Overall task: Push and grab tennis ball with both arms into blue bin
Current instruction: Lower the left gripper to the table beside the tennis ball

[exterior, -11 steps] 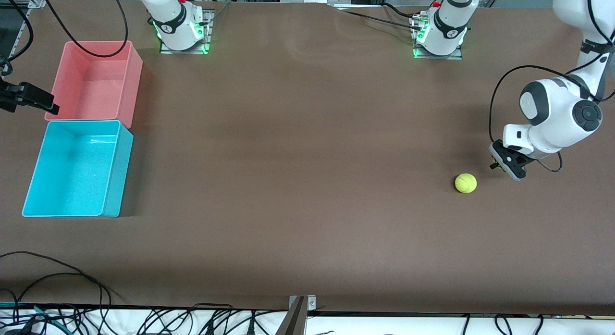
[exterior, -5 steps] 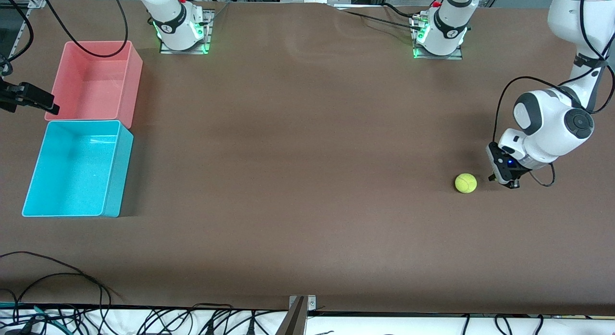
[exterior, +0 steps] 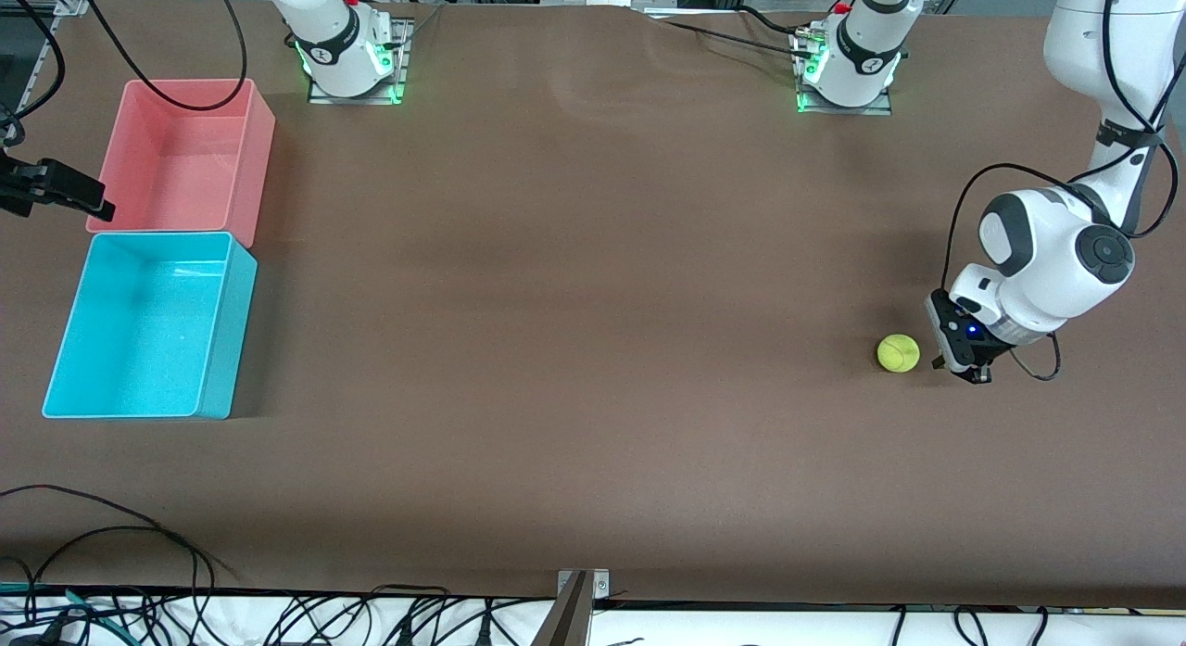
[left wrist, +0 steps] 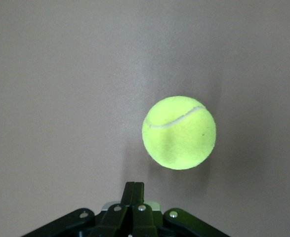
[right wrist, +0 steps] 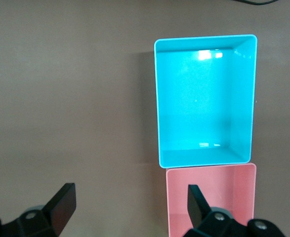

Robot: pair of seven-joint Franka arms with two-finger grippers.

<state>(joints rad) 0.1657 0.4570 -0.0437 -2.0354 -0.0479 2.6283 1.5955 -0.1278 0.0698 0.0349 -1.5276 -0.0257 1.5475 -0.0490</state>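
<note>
Tennis ball (exterior: 898, 353) on open tabletop toward left arm's end, left gripper (exterior: 964, 366) low just beside it, fingers together, blue bin (exterior: 222, 322) well apart at right arm's end, touching pink bin (exterior: 255, 159), right gripper (right wrist: 130, 207) spread wide, waiting above the table beside both bins.

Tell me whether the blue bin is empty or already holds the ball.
Empty. The blue bin shows only bare floor; the tennis ball lies on the table beside the left gripper.
</note>
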